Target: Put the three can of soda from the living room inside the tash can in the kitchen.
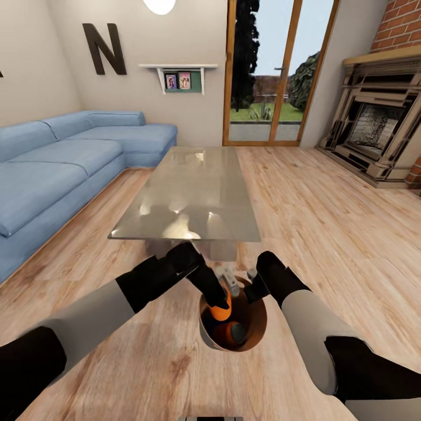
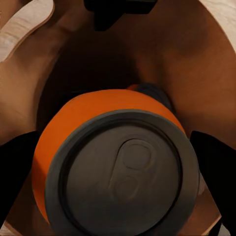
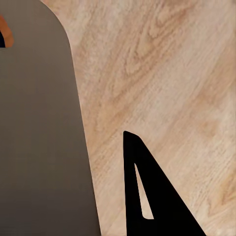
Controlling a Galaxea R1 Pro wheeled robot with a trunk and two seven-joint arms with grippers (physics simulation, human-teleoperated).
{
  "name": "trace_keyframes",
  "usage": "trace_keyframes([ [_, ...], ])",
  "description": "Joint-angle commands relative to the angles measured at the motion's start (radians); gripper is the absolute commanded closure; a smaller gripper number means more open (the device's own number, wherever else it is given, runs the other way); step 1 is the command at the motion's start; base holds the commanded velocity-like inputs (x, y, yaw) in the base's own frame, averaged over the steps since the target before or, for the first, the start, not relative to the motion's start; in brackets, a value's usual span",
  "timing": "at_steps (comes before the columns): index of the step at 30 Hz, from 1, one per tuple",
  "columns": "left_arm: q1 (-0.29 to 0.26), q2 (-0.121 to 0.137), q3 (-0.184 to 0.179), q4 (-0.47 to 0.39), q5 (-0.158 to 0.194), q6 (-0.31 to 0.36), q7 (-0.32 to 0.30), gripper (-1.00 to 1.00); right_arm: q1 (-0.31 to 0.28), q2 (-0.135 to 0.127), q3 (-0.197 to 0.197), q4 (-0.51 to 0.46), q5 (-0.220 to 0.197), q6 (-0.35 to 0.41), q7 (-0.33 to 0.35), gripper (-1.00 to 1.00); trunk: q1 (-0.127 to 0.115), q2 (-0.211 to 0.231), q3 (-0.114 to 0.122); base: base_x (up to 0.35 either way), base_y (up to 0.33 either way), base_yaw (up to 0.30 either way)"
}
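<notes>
One orange soda can (image 2: 118,167) sits clamped in our left gripper (image 1: 217,297) over the trash can (image 1: 260,327) (lower centre); right gripper (image 1: 252,287) state unclear.

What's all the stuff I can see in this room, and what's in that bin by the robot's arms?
Orange soda can: one, orange with grey top, between the left gripper's fingers over the bin's mouth.
Second can: one, orange with dark top, lying inside the bin.
Bin: one, brown inside, on the floor near the table's end.
Low table: one, glass-topped, mid-room.
Sofa: one, blue, along the left wall.
Letter N: one, dark, on the wall.
Shelf: one, white, holding pictures.
Glass door: wood-framed, at the back.
Fireplace: one, brick-surrounded, on the right.
Left gripper: black, shut on the orange can.
Right gripper: black, at the bin's rim; cannot tell if open.
</notes>
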Motion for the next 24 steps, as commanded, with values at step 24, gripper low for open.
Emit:
trace_keyframes([
  [24, 0.001, -0.051, -0.019, 0.092, -0.148, -0.015, 0.003, 1.00, 0.000, 0.003, 0.004, 0.000, -0.018, 0.006, 0.000, 1.00, 0.000, 0.000, 0.000, 0.000, 0.000, 0.000],
])
